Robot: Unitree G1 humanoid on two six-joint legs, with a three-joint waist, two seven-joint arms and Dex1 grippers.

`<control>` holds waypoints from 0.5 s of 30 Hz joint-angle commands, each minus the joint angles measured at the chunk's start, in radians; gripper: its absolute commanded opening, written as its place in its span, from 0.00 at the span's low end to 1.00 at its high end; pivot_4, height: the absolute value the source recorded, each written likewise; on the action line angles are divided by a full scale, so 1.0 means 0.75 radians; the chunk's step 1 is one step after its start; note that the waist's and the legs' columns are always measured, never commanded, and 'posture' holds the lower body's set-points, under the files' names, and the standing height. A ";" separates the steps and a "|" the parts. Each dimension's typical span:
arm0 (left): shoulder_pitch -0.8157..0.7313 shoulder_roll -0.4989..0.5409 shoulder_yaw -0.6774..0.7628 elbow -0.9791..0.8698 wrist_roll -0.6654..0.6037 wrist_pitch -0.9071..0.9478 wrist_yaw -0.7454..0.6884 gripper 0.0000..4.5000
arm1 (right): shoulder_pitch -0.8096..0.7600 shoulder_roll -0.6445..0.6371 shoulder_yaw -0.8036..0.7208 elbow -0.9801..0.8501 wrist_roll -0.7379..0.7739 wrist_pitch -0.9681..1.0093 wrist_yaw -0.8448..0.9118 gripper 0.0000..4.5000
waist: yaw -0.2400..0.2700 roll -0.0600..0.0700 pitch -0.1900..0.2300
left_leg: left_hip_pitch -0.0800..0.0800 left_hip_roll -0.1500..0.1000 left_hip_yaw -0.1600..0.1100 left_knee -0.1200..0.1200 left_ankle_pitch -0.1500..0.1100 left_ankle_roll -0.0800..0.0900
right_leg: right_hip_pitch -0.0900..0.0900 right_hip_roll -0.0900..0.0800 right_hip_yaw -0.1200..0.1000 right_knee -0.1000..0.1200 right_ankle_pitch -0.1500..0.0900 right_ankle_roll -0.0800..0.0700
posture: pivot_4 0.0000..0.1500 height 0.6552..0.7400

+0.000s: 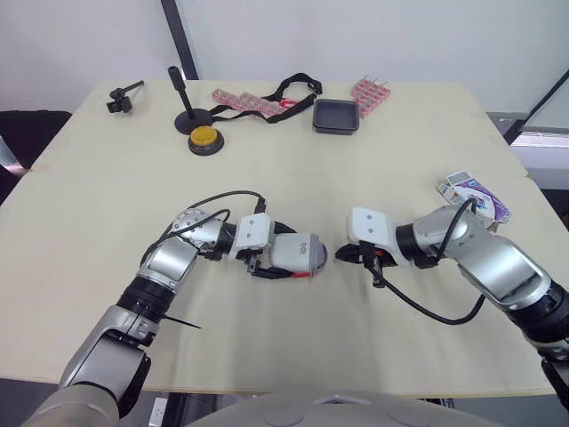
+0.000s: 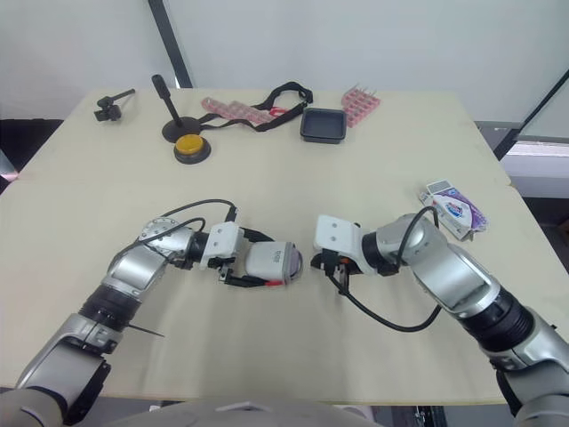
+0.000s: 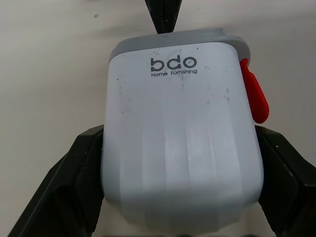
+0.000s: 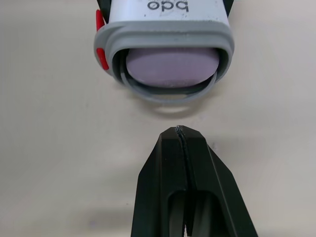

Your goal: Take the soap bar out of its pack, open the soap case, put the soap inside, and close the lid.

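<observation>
A white soap case (image 1: 298, 255) with a grey rim and a red latch (image 3: 254, 96) lies on its side on the table. My left gripper (image 1: 283, 256) is shut on it, one black finger (image 3: 64, 182) on each side. The case's open end faces my right gripper. Inside that opening the purple soap bar (image 4: 172, 66) shows, with a thin grey ring around the mouth. My right gripper (image 1: 342, 254) is shut with nothing in it, its tip a short way from the opening, not touching. The purple and white soap pack (image 1: 476, 196) lies near the table's right edge.
Along the far side of the table are a small black clamp (image 1: 120, 98), a black stand (image 1: 187, 102), a yellow button (image 1: 205, 138), pink strips (image 1: 244, 102), a black strap (image 1: 293, 89), a black tray (image 1: 336, 116) and a pink rack (image 1: 370, 93).
</observation>
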 commanded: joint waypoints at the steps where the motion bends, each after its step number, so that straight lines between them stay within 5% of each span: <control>1: -0.020 0.009 0.023 -0.028 -0.022 -0.016 0.001 0.77 | -0.038 0.031 0.011 -0.013 -0.010 -0.016 0.001 0.00 | -0.002 0.000 0.000 | 0.000 0.000 0.000 0.000 0.000 0.000 | 0.000 0.000 0.000 0.000 0.000 0.000 | 1.00 0.87; 15: -0.003 0.001 0.016 -0.044 -0.016 -0.021 0.025 0.77 | -0.062 0.071 0.026 0.050 -0.062 -0.038 0.011 0.00 | -0.005 0.000 0.000 | 0.000 0.000 0.000 0.000 0.000 0.000 | 0.000 0.000 0.000 0.000 0.000 0.000 | 1.00 0.87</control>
